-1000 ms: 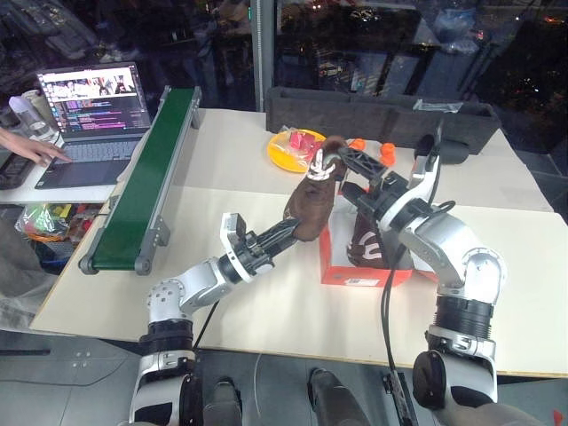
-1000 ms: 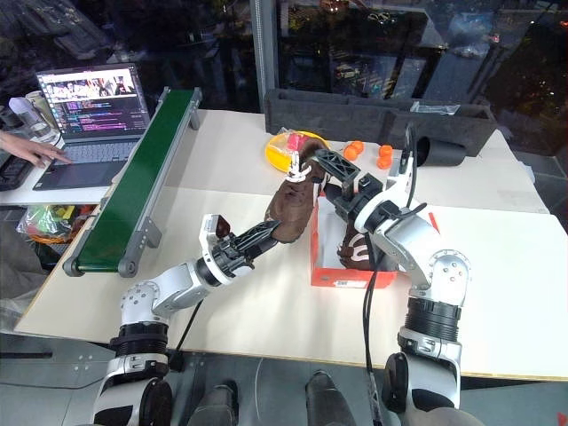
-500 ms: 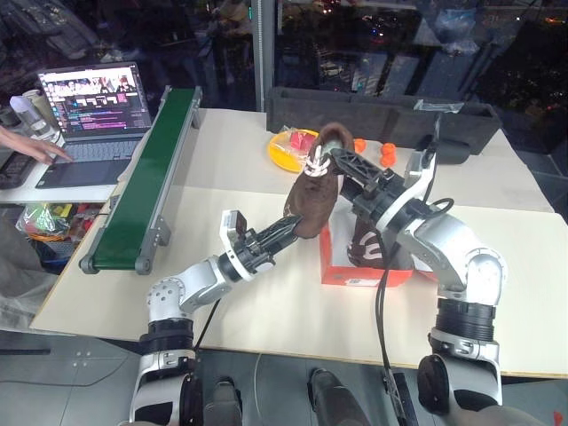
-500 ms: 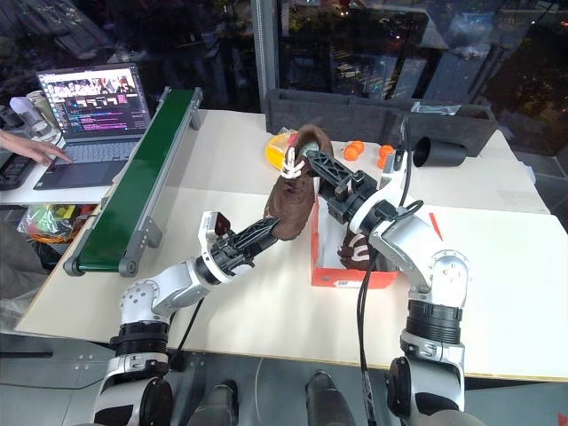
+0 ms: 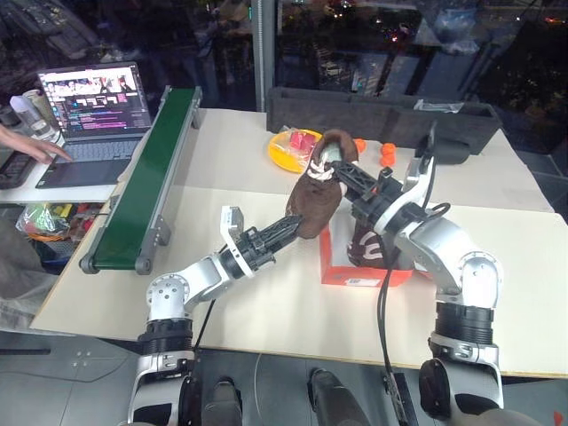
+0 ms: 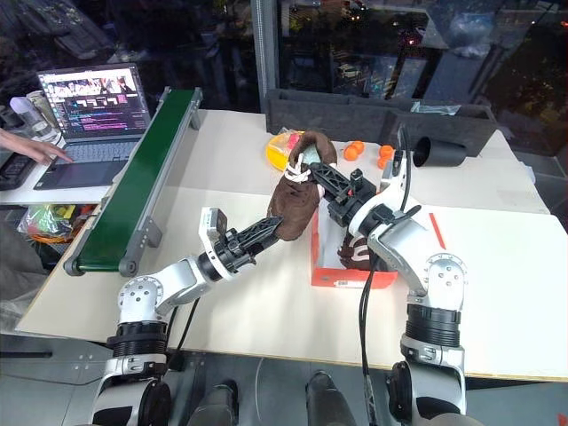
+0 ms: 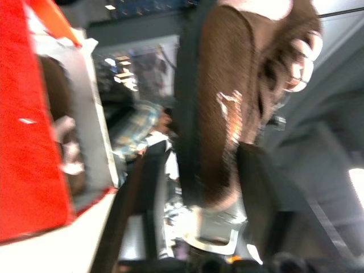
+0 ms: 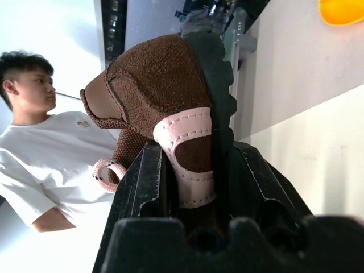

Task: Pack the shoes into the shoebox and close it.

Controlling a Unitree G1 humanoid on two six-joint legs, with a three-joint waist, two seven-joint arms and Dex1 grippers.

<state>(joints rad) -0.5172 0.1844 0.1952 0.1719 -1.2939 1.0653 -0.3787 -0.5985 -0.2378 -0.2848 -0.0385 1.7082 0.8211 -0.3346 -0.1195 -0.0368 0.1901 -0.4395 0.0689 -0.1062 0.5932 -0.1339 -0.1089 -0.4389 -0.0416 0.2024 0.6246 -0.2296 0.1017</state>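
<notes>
Left eye view: two boots. One boot (image 5: 317,197) hangs in the air just beside the shoebox (image 5: 366,273), above its left edge, toe down. Right gripper (image 8: 196,170) is clenched on that boot's midfoot, fingers (image 8: 142,187) pressing both sides. Left gripper (image 5: 293,226) sits at the boot's toe; left wrist view has its two fingers (image 7: 259,187) spread either side of the boot, released, apart from it. Second boot (image 5: 364,244) stands inside the shoebox, lid open. Beyond the shoebox: one yellow plate (image 5: 288,151), four small orange balls (image 5: 387,155), one long black tray (image 5: 382,115). One green conveyor (image 5: 146,177) and one laptop (image 5: 93,120) lie left of the shoebox. One person (image 8: 51,159) appears in right wrist view.
</notes>
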